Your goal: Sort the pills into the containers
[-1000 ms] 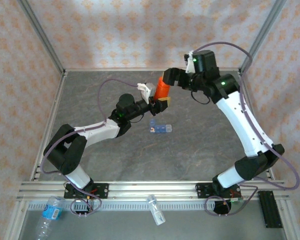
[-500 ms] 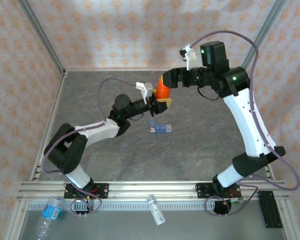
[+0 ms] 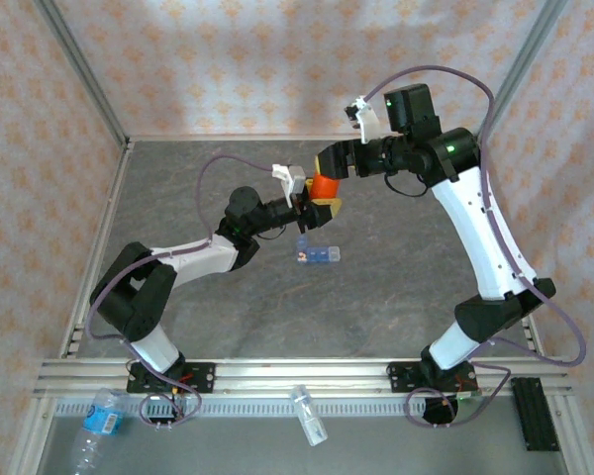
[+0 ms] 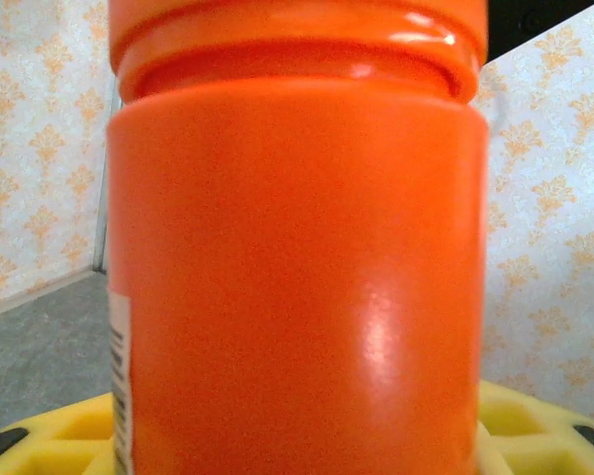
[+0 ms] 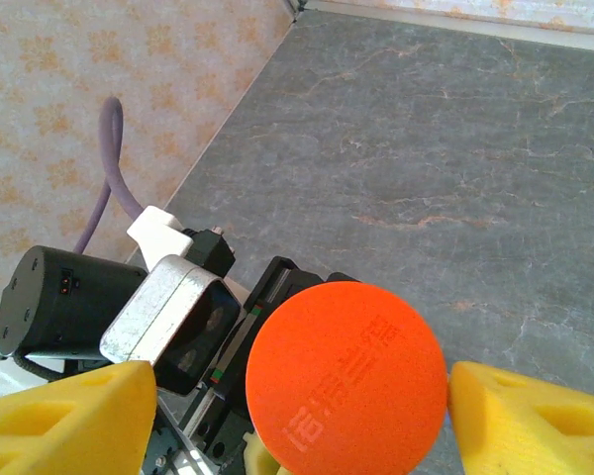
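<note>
The left gripper (image 3: 320, 201) is clamping the orange vial (image 3: 323, 186) by its lower body, just above the centre of the top view. In the left wrist view the vial body is standing between the yellow fingers (image 4: 535, 421). The right gripper (image 5: 302, 411) is reaching in from the upper right, and its jaws are standing apart on either side of the orange cap (image 5: 345, 381). The right-hand pad is sitting almost at the cap edge and a gap is showing on the left-hand side, so the cap is being straddled, not gripped. The containers (image 3: 319, 253) are lying flat on the table (image 3: 396, 297), directly below the held vial in the top view and toward the arm bases, apart from both grippers. Their long axis is running left to right across the frame, dipping slightly at the right end. The left gripper is the nearer of the two. By judgement, the uncapped vial is going to need carrying downward in the frame and tipping over one compartment at a time. The containers are showing as a small translucent blue strip of about four square compartments in a row. A reddish mark at the left end is too small to identify, and whether the lids are open cannot be told
</note>
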